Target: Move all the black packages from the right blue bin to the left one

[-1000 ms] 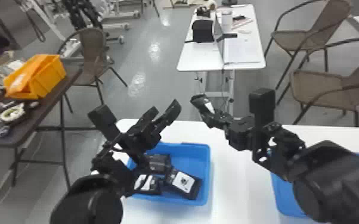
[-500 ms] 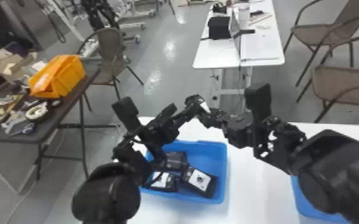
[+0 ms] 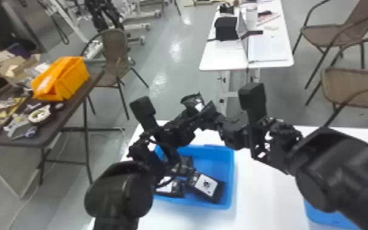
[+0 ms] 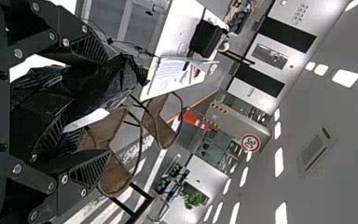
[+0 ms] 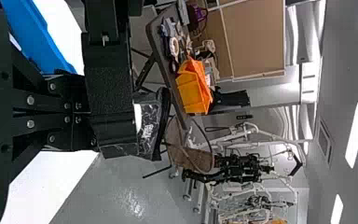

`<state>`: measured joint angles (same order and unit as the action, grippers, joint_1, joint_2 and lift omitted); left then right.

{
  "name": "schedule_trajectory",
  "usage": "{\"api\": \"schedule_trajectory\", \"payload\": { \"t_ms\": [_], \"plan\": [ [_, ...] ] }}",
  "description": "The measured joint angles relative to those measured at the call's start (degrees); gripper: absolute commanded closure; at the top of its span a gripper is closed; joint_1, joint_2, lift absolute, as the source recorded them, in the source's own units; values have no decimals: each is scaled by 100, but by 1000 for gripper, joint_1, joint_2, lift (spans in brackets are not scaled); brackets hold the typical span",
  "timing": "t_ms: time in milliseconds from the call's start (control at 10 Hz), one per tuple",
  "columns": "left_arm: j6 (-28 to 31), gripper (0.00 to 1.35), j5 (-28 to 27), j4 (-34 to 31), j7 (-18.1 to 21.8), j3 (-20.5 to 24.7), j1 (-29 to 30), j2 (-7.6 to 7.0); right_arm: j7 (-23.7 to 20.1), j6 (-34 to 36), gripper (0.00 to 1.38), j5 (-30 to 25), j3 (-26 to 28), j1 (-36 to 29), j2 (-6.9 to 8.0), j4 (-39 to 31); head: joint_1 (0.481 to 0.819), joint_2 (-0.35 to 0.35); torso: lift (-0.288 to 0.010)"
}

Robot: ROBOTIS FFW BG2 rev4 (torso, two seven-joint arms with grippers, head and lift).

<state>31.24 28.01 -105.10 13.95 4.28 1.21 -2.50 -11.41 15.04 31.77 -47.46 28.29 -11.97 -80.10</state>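
My left arm's out; Left arm (image 3: pixel 119 189) and right arm (image 3: pixel 339 174) have drawn together above the white bench (image 3: pixel 263 189), over the left bin (image 3: pixel 204 206). My right hand (image 3: pixel 208 110) pinches one black package (image 3: pixel 189 99); my left hand (image 4: pixel 108 105) is spread around it. I judge it light, slick and soft-skinned; I'd take its thick middle, clear of loose film.

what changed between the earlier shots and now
The arms came together: the right end effector carried its black package leftward, and the left end effector moved right, its open fingers now around it. The right's hold and the left bin's packages stayed.
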Motion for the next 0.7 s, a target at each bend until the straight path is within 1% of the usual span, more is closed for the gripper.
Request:
{"api": "schedule_trajectory", "payload": {
  "t_ms": [100, 200, 300, 400, 500, 600, 700],
  "plan": [
    [-52, 1214, -93, -12, 3, -36, 9, -42, -1, -4, 1167, 11, -6, -2, 0, 8, 691, 282, 0],
    [-370, 1214, -165, -16, 5, -86, 84, -60, -4, -14, 1167, 18, -3, -13, 2, 10, 689, 284, 0],
    [-667, 1214, -196, -17, 3, -130, 154, -50, -3, -25, 1167, 21, 4, -27, 3, 12, 685, 287, 0],
    [-818, 1214, -205, -19, 1, -147, 200, -17, -2, -51, 1115, 23, 13, -45, 3, 21, 683, 286, 0],
    [-935, 1214, -206, -25, -3, -158, 243, 12, -3, -106, 897, 27, 33, -70, 5, 43, 683, 285, 0],
    [-1024, 1214, -219, -30, -9, -153, 280, 44, -63, -177, 401, -55, 178, -171, 39, 56, 682, 283, 0],
    [-1117, 1214, -296, -33, -30, -95, 329, 84, -314, -227, 76, -403, 645, -451, 156, 11, 680, 279, 0]
  ]
}}
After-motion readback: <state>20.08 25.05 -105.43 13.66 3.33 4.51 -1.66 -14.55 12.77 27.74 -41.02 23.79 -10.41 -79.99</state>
